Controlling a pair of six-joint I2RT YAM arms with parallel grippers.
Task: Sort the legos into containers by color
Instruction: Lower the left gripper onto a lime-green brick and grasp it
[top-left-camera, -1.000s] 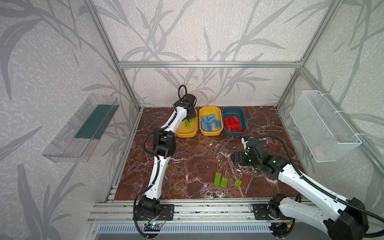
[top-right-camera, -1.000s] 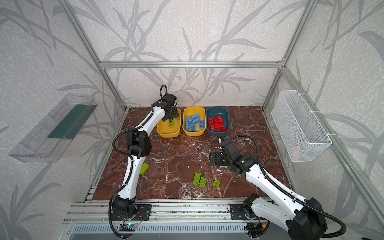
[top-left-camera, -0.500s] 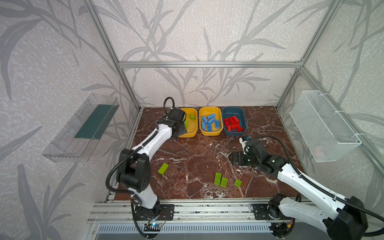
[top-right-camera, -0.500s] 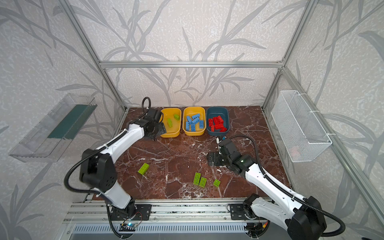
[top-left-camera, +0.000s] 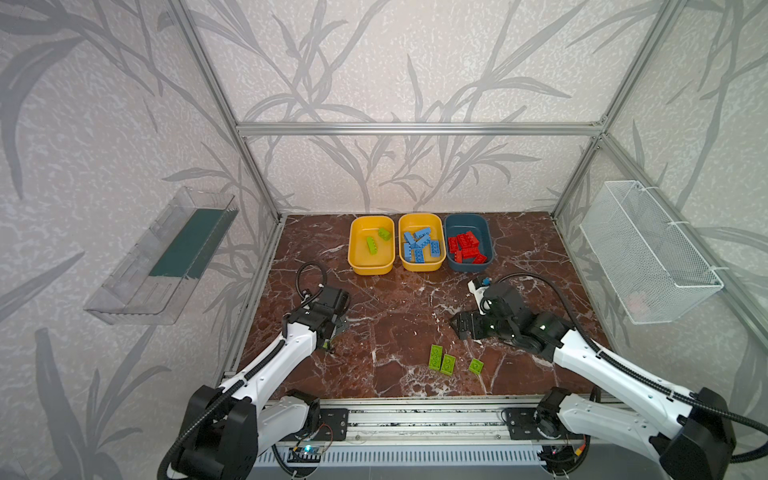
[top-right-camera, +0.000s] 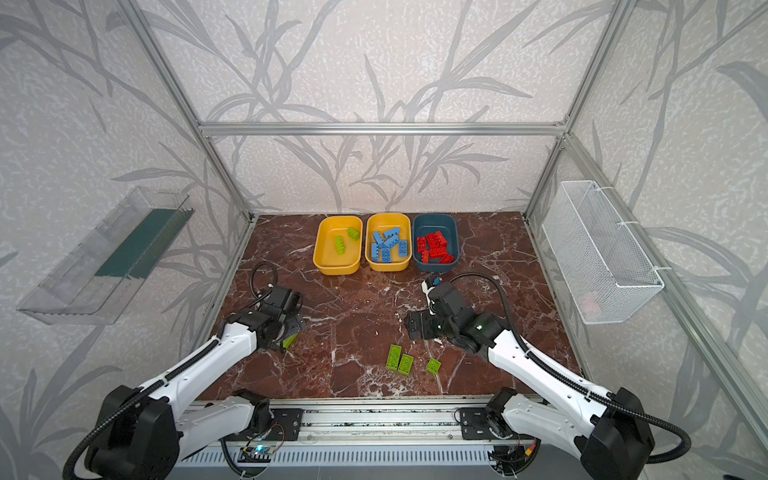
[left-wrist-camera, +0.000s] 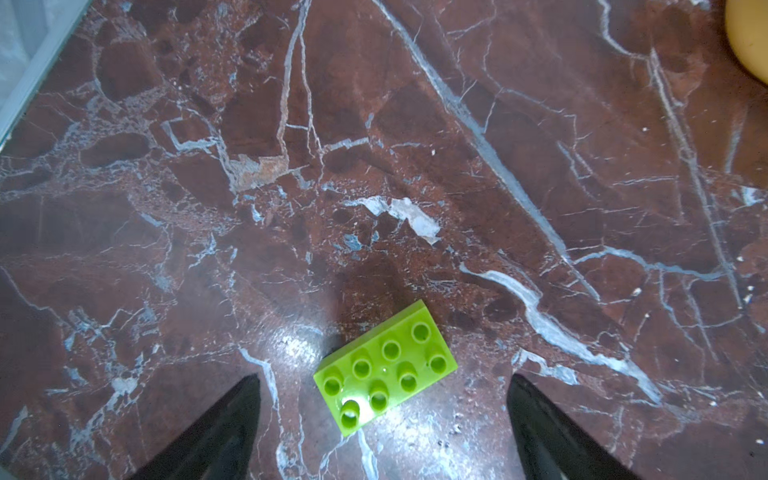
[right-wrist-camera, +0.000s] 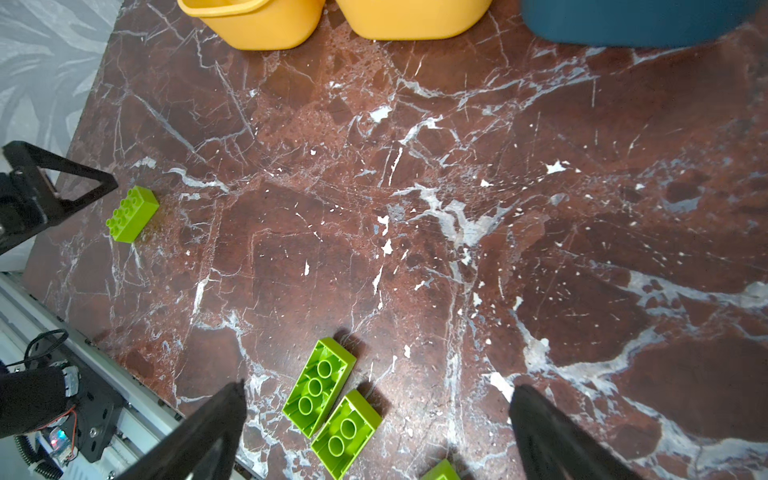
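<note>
Swung back from the left yellow tub (top-left-camera: 371, 269), the left gripper (left-wrist-camera: 383, 380) now hovers, jaws spread wide, over a lime brick (left-wrist-camera: 384, 368) lying studs-up near the left edge of the table (top-left-camera: 415, 299), its long axis slanting across the gap, apparently untouched, with the open right gripper (right-wrist-camera: 378, 388) well apart.

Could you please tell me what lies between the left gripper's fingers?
A lime green brick, studs up, lies on the table between the left gripper's open fingers, touching neither, as the left wrist view shows.
</note>
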